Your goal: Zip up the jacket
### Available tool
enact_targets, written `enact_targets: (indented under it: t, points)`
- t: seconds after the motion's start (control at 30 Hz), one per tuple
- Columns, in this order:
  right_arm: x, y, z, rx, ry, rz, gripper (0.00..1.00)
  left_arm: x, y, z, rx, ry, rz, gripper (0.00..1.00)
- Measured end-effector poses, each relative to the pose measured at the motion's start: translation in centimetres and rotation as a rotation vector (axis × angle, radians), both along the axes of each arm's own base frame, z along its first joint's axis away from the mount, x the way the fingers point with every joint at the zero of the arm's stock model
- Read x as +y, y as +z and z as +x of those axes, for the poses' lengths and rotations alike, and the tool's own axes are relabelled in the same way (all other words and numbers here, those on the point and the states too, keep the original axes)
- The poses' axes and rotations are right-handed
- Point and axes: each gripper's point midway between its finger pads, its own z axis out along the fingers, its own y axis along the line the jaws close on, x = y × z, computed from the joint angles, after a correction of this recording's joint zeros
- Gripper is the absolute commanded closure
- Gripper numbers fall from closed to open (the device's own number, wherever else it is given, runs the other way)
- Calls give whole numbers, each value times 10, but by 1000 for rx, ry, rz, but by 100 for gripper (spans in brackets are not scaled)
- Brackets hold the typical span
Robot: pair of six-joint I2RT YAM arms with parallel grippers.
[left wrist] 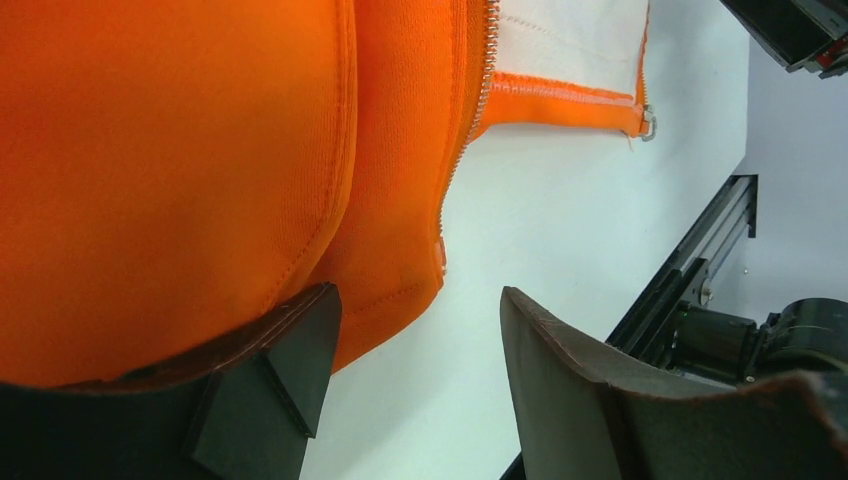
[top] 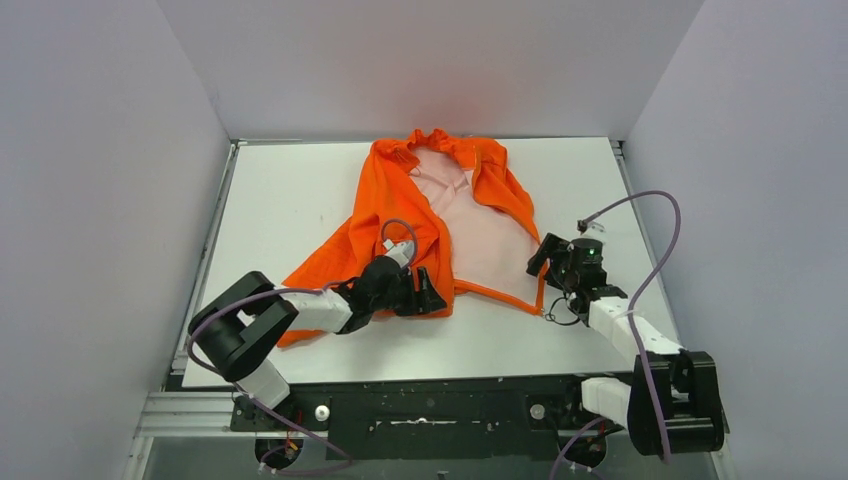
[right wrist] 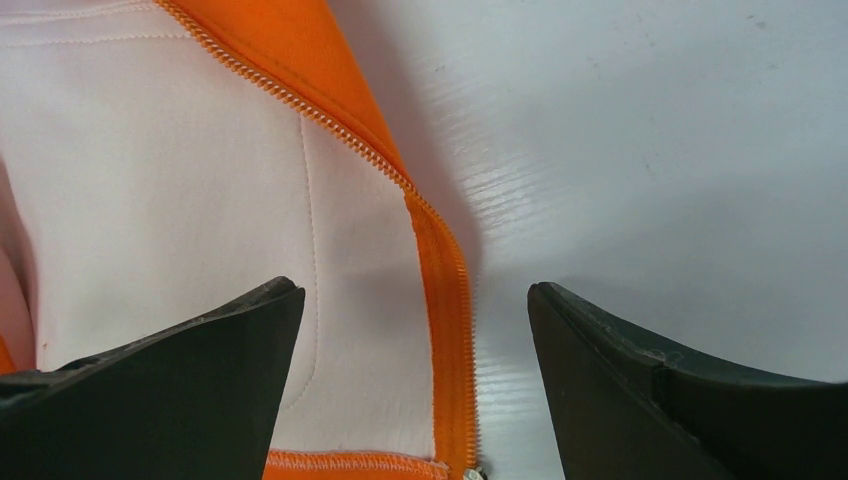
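The orange jacket lies open on the white table, with its pale pink lining facing up. My left gripper is partly open at the bottom corner of the left front panel. One finger rests against the fabric, and the zipper teeth run up from that corner. My right gripper is open and straddles the right panel's zipper edge just above its bottom end. The metal zipper end shows at that panel's hem corner. Neither gripper holds anything.
Grey walls enclose the table on three sides. A black rail runs along the near edge by the arm bases. A purple cable loops above the right arm. The jacket's left sleeve spreads toward the left arm.
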Motion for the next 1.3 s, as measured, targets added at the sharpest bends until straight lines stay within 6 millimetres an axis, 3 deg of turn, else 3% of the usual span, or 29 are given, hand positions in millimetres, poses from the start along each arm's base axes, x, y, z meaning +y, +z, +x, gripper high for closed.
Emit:
enact_targets:
  t: [0.27, 0.47, 0.57, 0.6, 0.7, 0.73, 0.83, 0.93, 1.07, 1.17, 1.3]
  points:
    - [13, -23, 10, 29, 45, 69, 17, 37, -1, -1, -15, 68, 24, 40]
    - [28, -28, 20, -1, 102, 142, 27, 78, -1, 10, 0, 150, 12, 39]
    - [36, -28, 25, -20, 130, 180, 47, 95, -1, 10, 9, 179, 17, 40]
    - [39, -28, 25, -21, 140, 193, 63, 100, -1, 9, 10, 187, 16, 39]
    - [46, -26, 25, -23, 160, 231, 94, 123, 1, 7, 14, 240, 6, 40]
    - [47, -25, 25, -27, 161, 238, 100, 130, 3, 6, 16, 263, -2, 39]
    - [45, -17, 25, -33, 150, 252, 100, 152, 6, 3, 26, 339, -34, 39]
    - [40, 10, 30, -81, 131, 242, 100, 164, 17, 6, 18, 391, -71, 38]
    - [21, 77, 45, -230, 82, 208, 100, 172, 36, 14, -28, 436, -117, 38]
    - [-3, 134, 53, -356, 18, 167, 100, 171, 36, 14, -12, 438, -130, 38]
    - [-21, 182, 50, -434, -33, 111, 100, 162, 34, 10, 36, 402, -169, 39]
